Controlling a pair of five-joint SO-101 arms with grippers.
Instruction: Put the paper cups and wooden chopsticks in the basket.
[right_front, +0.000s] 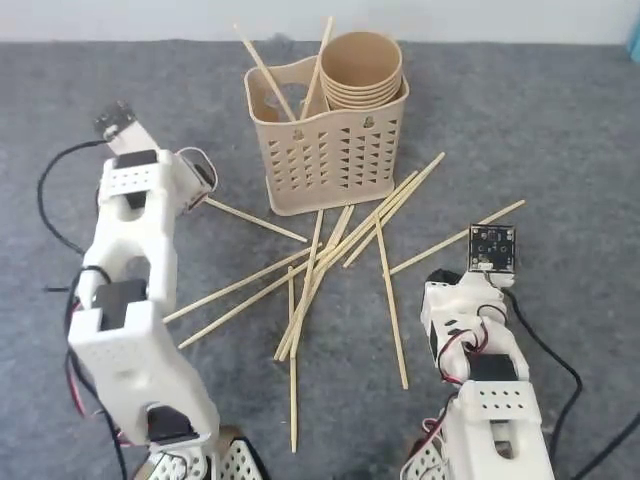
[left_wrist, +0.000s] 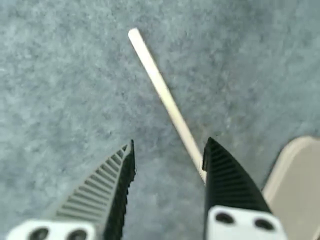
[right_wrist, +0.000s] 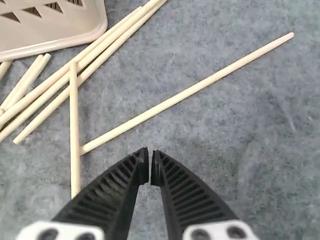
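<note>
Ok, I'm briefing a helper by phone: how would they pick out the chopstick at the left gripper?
Find the beige basket with the paper cups. On the left arm's side of it, one wooden chopstick slants from the open left gripper towards the basket's foot. Unlike the crossed pile in front, it lies alone.

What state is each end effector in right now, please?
Left end effector: open, holding nothing; a wooden chopstick lies beside one finger.
Right end effector: closed, empty.

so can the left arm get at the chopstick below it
Probably yes: the left gripper is open above the chopstick, which lies alone on the carpet between its fingers, nothing over it.
</note>
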